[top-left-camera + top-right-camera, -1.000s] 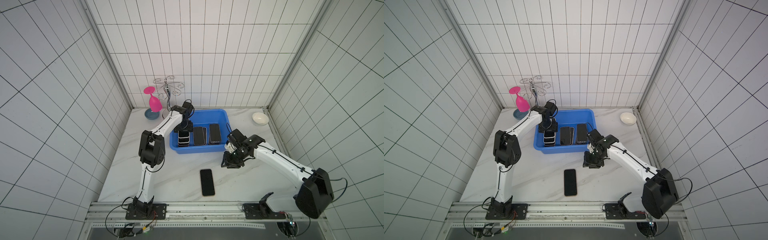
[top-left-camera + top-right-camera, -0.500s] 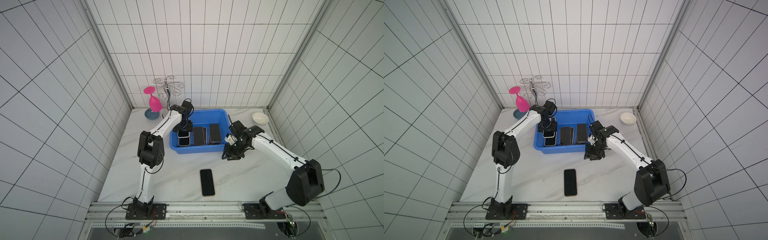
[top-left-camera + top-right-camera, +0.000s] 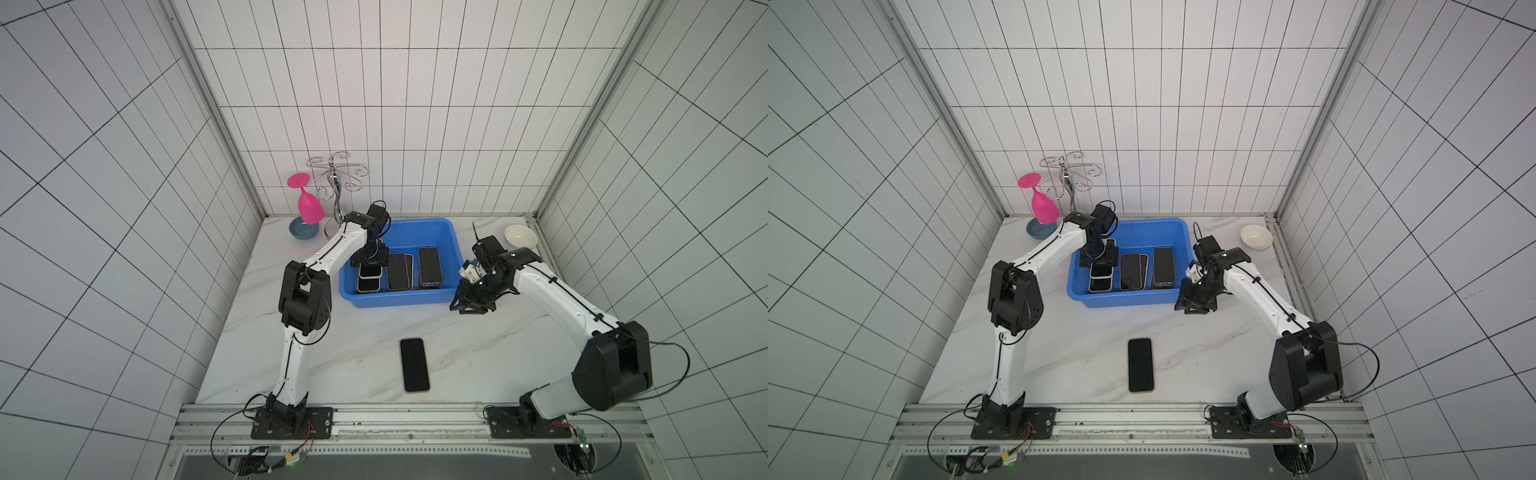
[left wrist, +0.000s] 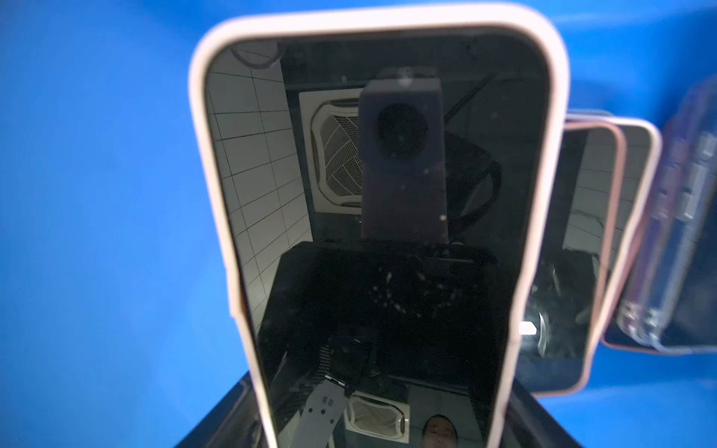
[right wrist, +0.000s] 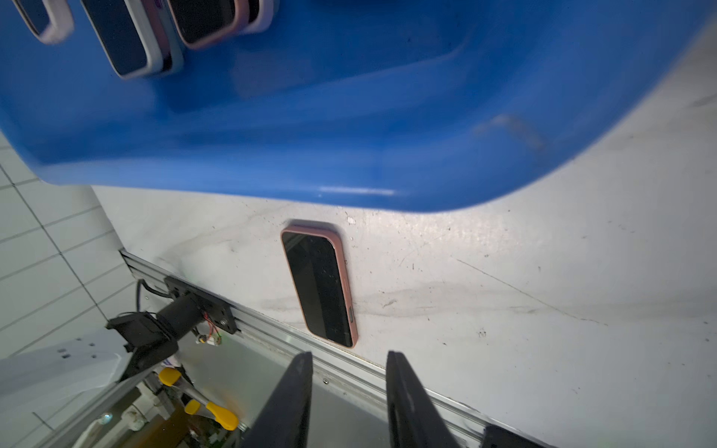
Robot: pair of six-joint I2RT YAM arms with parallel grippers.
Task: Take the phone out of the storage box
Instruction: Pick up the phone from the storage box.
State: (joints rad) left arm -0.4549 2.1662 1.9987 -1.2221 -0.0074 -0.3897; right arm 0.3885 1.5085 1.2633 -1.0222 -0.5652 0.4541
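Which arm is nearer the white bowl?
Right. The right gripper hangs beside the box end nearest the bowl; the left gripper is over the box's opposite end.

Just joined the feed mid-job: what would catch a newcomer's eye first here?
The bright blue storage box at the back, phones lying inside, with the left gripper down inside it over a white-cased phone. Next, a lone phone flat on the table in front, and an upside-down pink glass back left.
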